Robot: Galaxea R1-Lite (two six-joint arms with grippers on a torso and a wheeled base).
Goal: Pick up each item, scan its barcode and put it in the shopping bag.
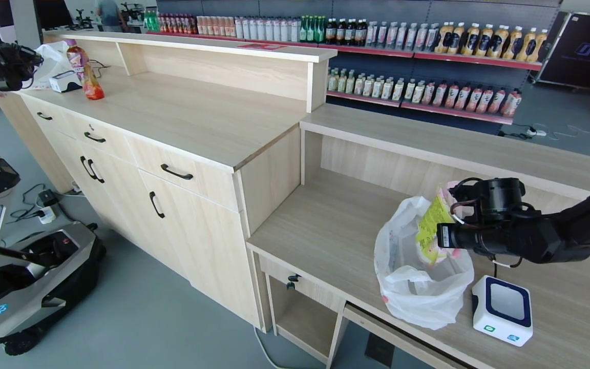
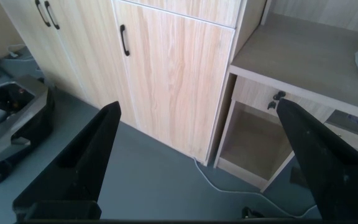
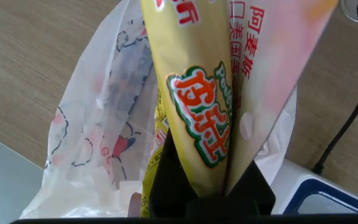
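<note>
My right gripper (image 1: 448, 237) is shut on a yellow and pink snack packet (image 1: 432, 221), which it holds just above the mouth of the white plastic shopping bag (image 1: 418, 287) on the low desk. In the right wrist view the packet (image 3: 210, 93) stands up from between the gripper's (image 3: 207, 183) fingers, and the bag (image 3: 98, 124) lies behind it with printed wrappers showing through the plastic. The white barcode scanner (image 1: 504, 308) with its dark blue frame sits on the desk right of the bag. My left gripper (image 2: 199, 107) is open and empty above the grey floor, facing the cabinet doors.
The low desk (image 1: 325, 230) has bare wood left of the bag, with a raised back ledge behind it. A taller counter (image 1: 182, 113) stands to the left, carrying a bottle (image 1: 75, 54) and a small white box (image 1: 64, 81) at its far end. Shelves of bottles (image 1: 402, 36) line the back wall.
</note>
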